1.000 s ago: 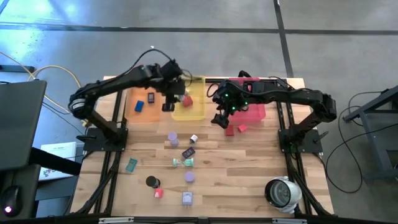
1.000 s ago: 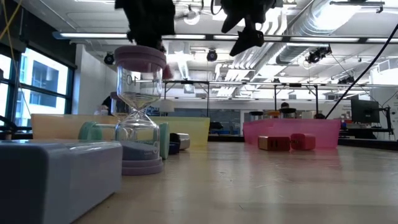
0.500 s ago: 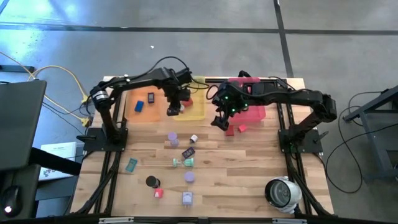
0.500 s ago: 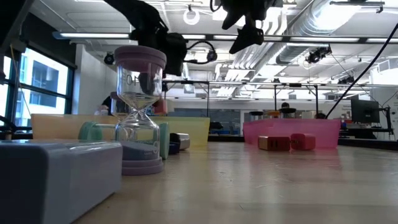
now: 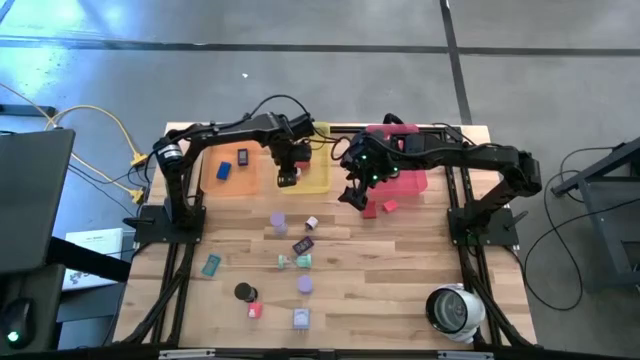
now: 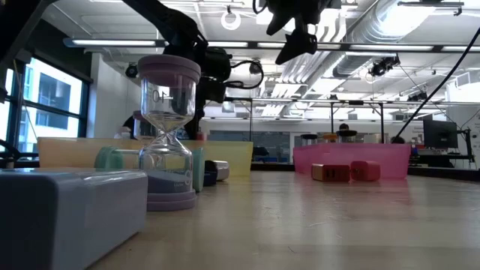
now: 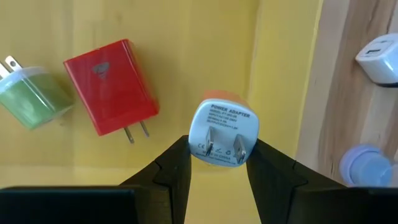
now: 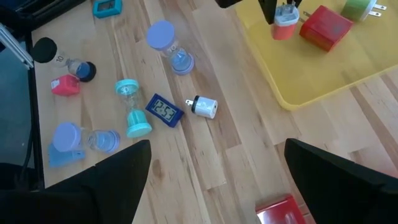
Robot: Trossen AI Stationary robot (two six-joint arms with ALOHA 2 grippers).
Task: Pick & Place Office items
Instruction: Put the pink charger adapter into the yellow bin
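- The left gripper (image 7: 217, 163) hovers over the yellow tray (image 7: 186, 37), its fingers (image 7: 174, 171) closed part-way on an orange adapter (image 7: 224, 127) with a white face.
- The face reads "POWER ADAPTER"; the smaller print under it is too fine to read.
- In the tray beside it lie a red adapter (image 7: 112, 84), prongs out, and a green adapter (image 7: 28, 93).
- On the wood just past the tray's edge sit a white adapter (image 7: 379, 57) and a lavender hourglass (image 7: 367, 165).
- The right gripper (image 8: 214, 162) hangs above the table by the pink tray (image 5: 405, 180), jaws wide apart and holding nothing.
- Below it lie a blue clock (image 8: 165, 111) showing digits too small to read, a teal hourglass (image 8: 130, 106), and a red block (image 8: 283, 208).
- Since a second ago, the left arm has come down over the yellow tray, carrying the orange adapter.
- The right arm has stayed put.
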